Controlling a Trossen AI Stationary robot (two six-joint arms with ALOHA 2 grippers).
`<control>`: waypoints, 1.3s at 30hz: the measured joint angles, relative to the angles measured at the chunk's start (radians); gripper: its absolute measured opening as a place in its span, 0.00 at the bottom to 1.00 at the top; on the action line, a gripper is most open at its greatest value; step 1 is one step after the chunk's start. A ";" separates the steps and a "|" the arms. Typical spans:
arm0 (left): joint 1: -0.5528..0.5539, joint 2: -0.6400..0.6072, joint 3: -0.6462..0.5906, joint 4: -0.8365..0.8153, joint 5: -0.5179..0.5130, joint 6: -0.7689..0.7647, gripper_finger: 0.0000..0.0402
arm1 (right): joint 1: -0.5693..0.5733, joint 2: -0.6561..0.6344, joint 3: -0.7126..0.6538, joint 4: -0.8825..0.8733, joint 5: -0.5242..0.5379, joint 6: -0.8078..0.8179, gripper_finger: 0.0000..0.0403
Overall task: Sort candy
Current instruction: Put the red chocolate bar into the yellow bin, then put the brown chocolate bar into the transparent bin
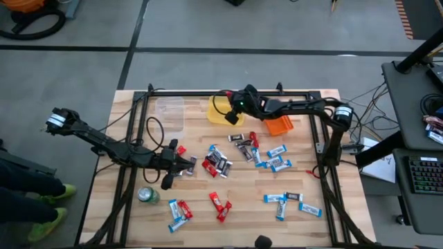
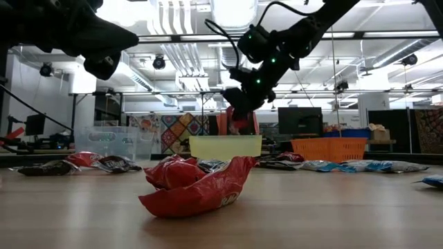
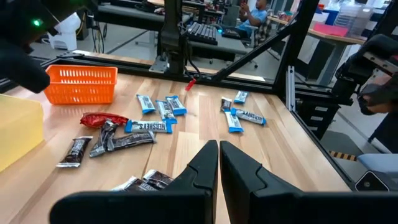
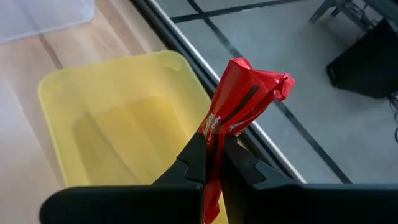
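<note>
Two matte black robot arms of slim jointed links; black cables loop along the right arm, a green indicator light glows near its wrist, and each end effector (image 3: 217, 163) has two angular dark fingers (image 4: 245, 168)

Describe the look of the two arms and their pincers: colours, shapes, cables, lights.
Both arms are dark, slim, jointed tubes. The left arm has a pale, light-coloured base end; its pincer has two black, flat, tapering fingers. The right arm carries a looping black cable and a small green light near its pincer, whose fingers are likewise black and wedge-shaped.
</note>
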 joint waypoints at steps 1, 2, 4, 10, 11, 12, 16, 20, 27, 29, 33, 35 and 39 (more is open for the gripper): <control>0.000 0.000 0.000 -0.001 0.000 0.000 0.00 | 0.000 0.004 0.000 0.000 0.000 0.006 0.03; 0.000 0.000 0.000 -0.001 0.000 0.001 0.00 | 0.000 0.006 0.000 0.001 0.000 0.015 0.03; 0.000 0.000 0.000 -0.001 0.000 0.001 0.00 | 0.000 0.008 0.000 0.002 0.000 0.030 0.04; 0.000 0.000 0.000 -0.001 0.000 0.002 0.00 | 0.000 0.008 0.000 0.002 -0.004 0.056 0.17; 0.000 0.000 0.000 -0.001 0.000 0.002 0.00 | 0.000 0.007 0.000 0.002 -0.004 0.058 0.20; 0.000 0.000 0.000 -0.001 0.000 0.002 0.00 | 0.000 0.006 0.000 0.001 -0.005 0.058 0.22; 0.000 0.000 0.000 -0.001 -0.001 0.003 0.00 | 0.000 -0.002 0.000 0.000 -0.055 0.079 0.29; 0.000 0.000 0.000 -0.001 -0.001 0.003 0.00 | 0.007 -0.022 0.000 -0.005 -0.102 0.113 0.29; 0.000 0.000 0.000 -0.001 -0.001 0.002 0.00 | 0.087 -0.102 0.002 -0.118 -0.242 0.233 0.29; 0.000 0.008 0.000 0.000 -0.001 -0.021 0.00 | 0.131 -0.130 0.002 -0.185 -0.246 0.263 0.29; 0.000 0.056 0.000 -0.003 0.000 -0.085 0.00 | 0.244 -0.181 0.002 -0.311 -0.247 0.269 0.28; 0.000 0.091 0.000 0.004 0.000 -0.111 0.00 | 0.301 -0.203 0.002 -0.363 -0.248 0.292 0.27; 0.000 0.178 0.000 0.089 -0.002 -0.178 0.00 | 0.413 -0.252 0.001 -0.446 -0.234 0.337 0.27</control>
